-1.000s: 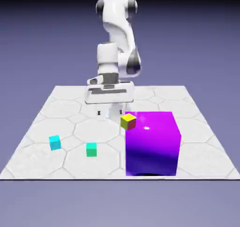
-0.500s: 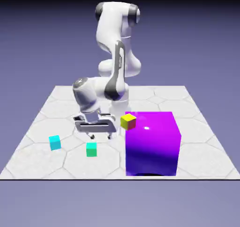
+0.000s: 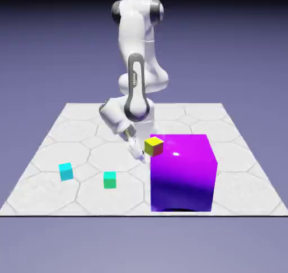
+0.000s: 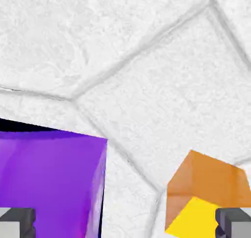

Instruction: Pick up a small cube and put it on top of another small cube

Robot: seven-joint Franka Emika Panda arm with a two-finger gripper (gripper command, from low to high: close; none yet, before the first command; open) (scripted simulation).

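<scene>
Big purple cube (image 3: 183, 173) is the landmark, nearest the camera in the exterior view, standing on the pale tiled tabletop (image 3: 242, 193). Green cube (image 3: 109, 180) is on the tabletop, to the exterior view's left of the purple cube, well apart. Cyan cube (image 3: 66, 171) is farther out on that same side, slightly farther back. Small yellow cube (image 3: 154, 146) shows at the purple cube's far upper corner, on the exterior view's left; can't tell if they touch.

Gripper (image 3: 142, 158) is just past the purple cube's edge on that side, tilted, partly hidden. Jaws are wide, nothing held; the hand view shows the tips well apart. Arm (image 3: 135, 86) rises behind the purple cube, bent down toward the tabletop.

Small orange cube (image 4: 213, 178) is in the hand view, across a strip of tabletop from the purple cube, with a gap between. The yellow cube overlaps it there; contact unclear. One fingertip covers part of the yellow. Orange is hidden in the exterior view.
</scene>
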